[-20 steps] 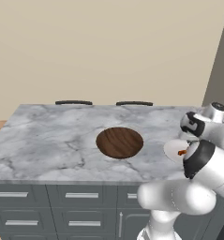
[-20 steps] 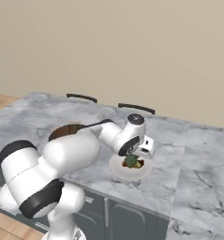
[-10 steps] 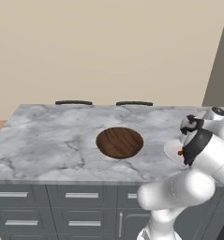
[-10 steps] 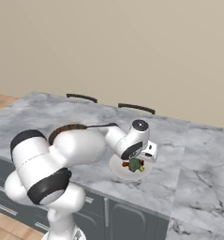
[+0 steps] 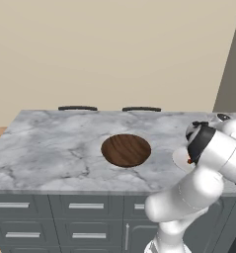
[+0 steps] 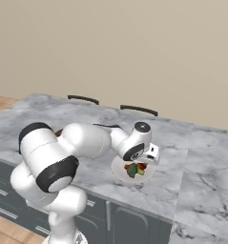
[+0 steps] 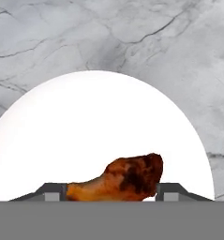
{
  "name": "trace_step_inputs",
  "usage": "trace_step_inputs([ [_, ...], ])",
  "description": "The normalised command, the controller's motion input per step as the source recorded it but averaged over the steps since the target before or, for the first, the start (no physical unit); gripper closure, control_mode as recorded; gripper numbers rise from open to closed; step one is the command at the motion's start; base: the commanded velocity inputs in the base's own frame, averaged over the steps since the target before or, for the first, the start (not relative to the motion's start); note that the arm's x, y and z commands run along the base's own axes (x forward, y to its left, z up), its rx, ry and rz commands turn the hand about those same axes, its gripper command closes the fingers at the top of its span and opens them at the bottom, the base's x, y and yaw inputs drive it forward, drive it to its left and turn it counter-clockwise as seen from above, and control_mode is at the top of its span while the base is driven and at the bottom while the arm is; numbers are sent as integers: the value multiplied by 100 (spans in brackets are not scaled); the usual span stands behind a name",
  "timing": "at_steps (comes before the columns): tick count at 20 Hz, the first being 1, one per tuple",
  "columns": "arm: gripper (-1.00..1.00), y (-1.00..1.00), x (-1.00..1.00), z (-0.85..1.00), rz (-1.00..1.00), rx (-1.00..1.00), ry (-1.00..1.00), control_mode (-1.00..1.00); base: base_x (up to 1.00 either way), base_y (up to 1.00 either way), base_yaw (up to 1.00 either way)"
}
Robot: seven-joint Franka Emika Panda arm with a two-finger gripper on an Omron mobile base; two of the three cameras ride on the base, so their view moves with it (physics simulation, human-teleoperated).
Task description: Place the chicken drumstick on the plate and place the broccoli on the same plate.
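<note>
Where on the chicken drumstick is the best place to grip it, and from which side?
Probably the thick meaty end of the chicken drumstick, coming straight from above: it lies flat on the plate, and the thin bone end tapers, so jaws may slip there.
</note>
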Motion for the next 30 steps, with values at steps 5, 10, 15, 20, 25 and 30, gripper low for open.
trace_step_inputs([
  [5,-100,-1,0,2,0,0,0,-100,0,0,0],
  [10,-100,-7,-29,83,1,0,-1,-100,0,0,0],
  [15,-100,14,-71,70,1,0,-8,-100,0,0,0],
  [20,-100,71,-57,39,3,-7,-1,-100,0,0,0],
  [25,-100,99,-30,16,17,-21,0,-100,0,0,0],
  [30,-100,89,-25,2,16,-18,0,-100,0,0,0],
])
